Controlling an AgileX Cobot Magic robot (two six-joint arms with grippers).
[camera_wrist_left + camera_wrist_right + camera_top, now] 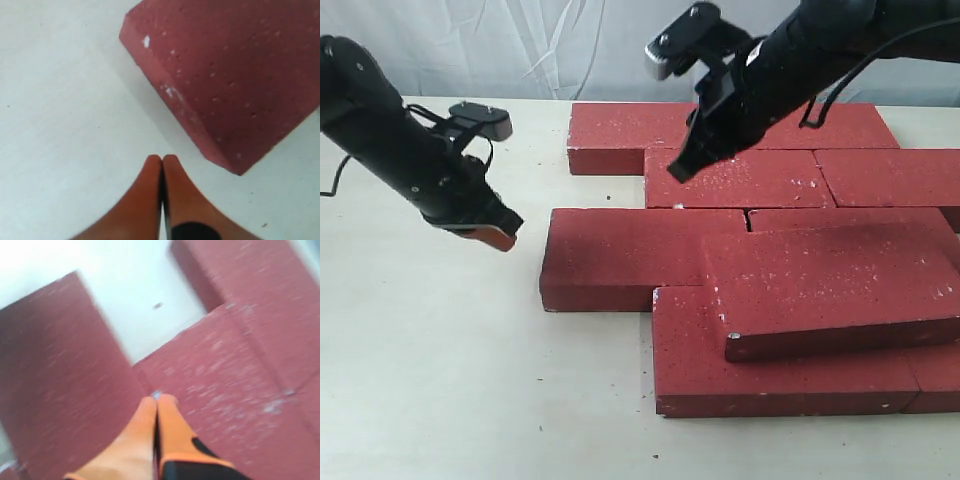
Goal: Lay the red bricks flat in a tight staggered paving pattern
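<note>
Several dark red bricks lie in staggered rows on the right of the table. One brick (830, 285) rests askew on top of the front brick (760, 375) and the row behind it. My left gripper (500, 236) hangs shut and empty over the table, just left of the third-row brick (625, 255); that brick's corner (235, 75) shows beyond the tips (162, 159). My right gripper (680, 170) is shut and empty, high over the left end of a second-row brick (745, 178). In the right wrist view the tips (157, 400) meet at that brick's (225, 390) corner.
The pale table (440, 360) stretches bare to the left and front. A white gap of table (145, 310) shows between the bricks near my right gripper. The back-row brick (620, 135) lies just behind that gap. A grey cloth hangs behind the table.
</note>
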